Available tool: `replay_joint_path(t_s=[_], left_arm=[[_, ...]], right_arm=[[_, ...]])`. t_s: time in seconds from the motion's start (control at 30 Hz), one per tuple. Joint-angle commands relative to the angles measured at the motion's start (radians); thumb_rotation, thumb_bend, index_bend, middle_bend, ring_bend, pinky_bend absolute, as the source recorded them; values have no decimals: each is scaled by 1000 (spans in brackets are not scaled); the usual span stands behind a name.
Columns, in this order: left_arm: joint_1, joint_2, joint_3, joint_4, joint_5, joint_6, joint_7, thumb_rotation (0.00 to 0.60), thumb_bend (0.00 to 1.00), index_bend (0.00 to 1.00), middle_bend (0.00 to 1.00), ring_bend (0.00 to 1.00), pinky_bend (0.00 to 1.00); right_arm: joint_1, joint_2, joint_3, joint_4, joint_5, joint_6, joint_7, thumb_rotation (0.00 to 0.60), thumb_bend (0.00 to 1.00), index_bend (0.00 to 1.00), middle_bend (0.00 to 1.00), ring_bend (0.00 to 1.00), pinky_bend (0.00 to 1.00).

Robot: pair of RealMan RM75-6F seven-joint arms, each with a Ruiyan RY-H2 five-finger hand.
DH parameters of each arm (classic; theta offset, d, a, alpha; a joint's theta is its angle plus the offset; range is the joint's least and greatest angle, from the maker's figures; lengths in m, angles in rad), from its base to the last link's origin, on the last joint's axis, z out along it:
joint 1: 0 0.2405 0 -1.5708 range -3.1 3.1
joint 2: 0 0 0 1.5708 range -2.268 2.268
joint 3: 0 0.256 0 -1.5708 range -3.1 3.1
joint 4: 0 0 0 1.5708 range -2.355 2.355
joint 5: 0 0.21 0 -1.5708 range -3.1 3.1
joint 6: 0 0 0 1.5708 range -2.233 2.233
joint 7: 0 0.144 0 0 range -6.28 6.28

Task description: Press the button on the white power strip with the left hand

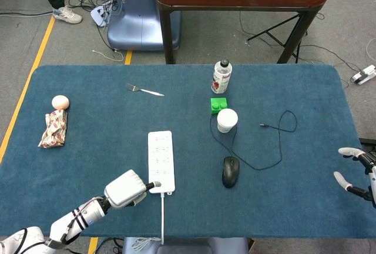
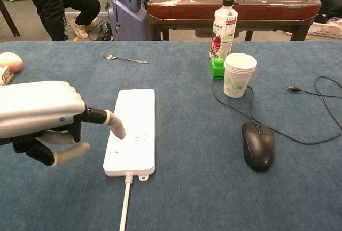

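The left hand (image 2: 40,118) points one finger onto the strip's (image 2: 133,129) near end, the rest curled, holding nothing. Far right of the strip, the right hand (image 1: 359,171) is spread, empty.

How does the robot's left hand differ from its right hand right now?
The left hand reaches over the blue table, one extended fingertip at the near end of the white power strip; the right hand sits at the table's right edge, near nothing. The left hand's other fingers are curled; the right hand's are spread. Both hold nothing.

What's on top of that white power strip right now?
One fingertip of the left hand sits over the power strip near its cord end; the button beneath is covered.
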Motion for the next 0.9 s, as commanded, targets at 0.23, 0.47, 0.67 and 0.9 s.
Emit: replay_joint_path(t_s=[0.23, 0.47, 0.67, 0.9], left_arm=[[-51, -36, -20, 9, -91, -75, 66, 600, 567, 312, 1000, 1000, 1000], [-77, -52, -41, -7, -193, -116, 150, 600, 566, 310, 1000, 1000, 1000], [-87, -78, -34, 4, -241, -122, 203, 600, 566, 308, 1000, 1000, 1000], [-97, -104, -12, 35, -275, -129, 243, 600, 566, 308, 1000, 1000, 1000]], right_arm=[[-2, 5, 6, 6, 7, -3, 19, 600, 200, 364, 447, 435, 626], [-3, 5, 7, 7, 4, -4, 23, 600, 200, 364, 447, 435, 626], [-4, 6, 8, 7, 3, -3, 26, 600, 199, 364, 447, 436, 626], [-4, 6, 9, 7, 4, -8, 26, 600, 199, 364, 447, 435, 626]])
